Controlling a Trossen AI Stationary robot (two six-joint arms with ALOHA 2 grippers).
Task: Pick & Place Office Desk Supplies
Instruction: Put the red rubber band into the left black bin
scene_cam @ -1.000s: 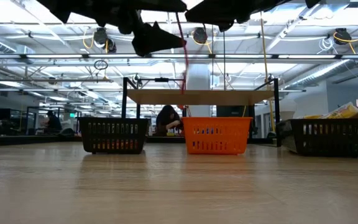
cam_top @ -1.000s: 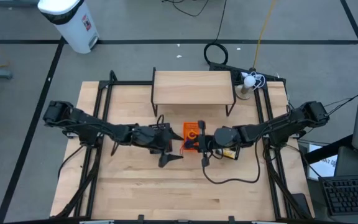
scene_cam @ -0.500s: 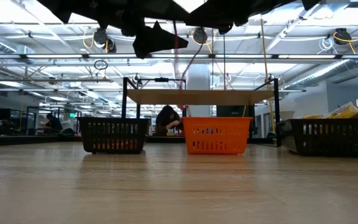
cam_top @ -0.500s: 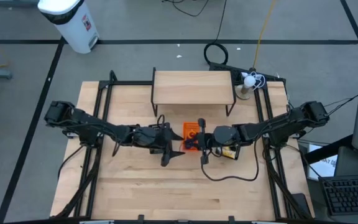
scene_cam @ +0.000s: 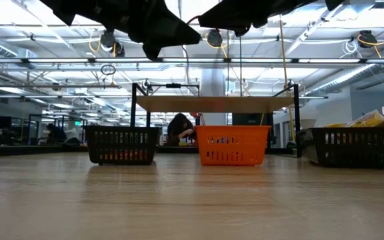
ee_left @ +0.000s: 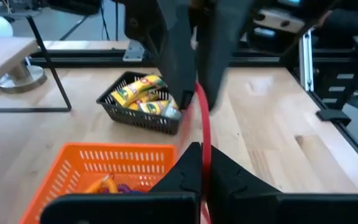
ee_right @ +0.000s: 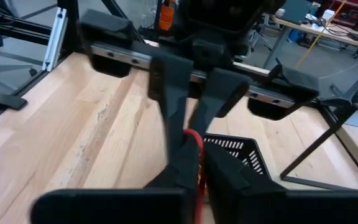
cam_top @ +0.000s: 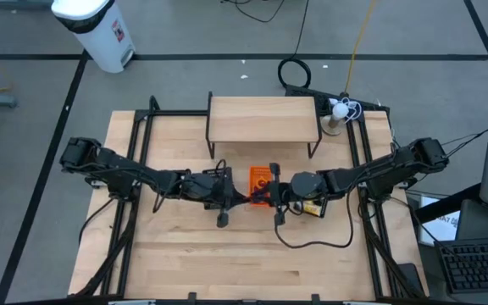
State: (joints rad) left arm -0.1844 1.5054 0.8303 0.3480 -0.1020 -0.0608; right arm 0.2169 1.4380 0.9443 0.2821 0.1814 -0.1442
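Observation:
A thin red rubber band [ee_left: 204, 134] is stretched between my two grippers, above the table beside the orange tray [cam_top: 260, 175]. My left gripper [cam_top: 237, 198] is shut on one end and my right gripper [cam_top: 265, 195] on the other; the two point at each other, fingertips close together. In the right wrist view the band [ee_right: 196, 140] runs from my own fingers to the left gripper's fingers. Coloured rings and bands lie in the orange tray [ee_left: 73, 163]. Yellow oblong pieces [ee_left: 140, 94] fill a black mesh tray. My left gripper pinches one end of the red band [ee_left: 205, 179] between its two fingers, coming level from the table's left. The band is lifted clear of the table and drawn straight toward the other gripper. My right gripper has the band's other end [ee_right: 197, 177] between its fingers, coming level from the table's right; the band is clear of the table.
A black mesh tray [scene_cam: 122, 145] stands left of the orange tray [scene_cam: 232, 145], another [scene_cam: 357, 145] stands right of it. A small wooden shelf [cam_top: 263, 119] stands at the far side. A person sits in the room beyond [scene_cam: 179, 128].
My left gripper has shut, taking hold of the red band. The band hung loose below the right gripper before; it is now drawn up short between the two grippers.

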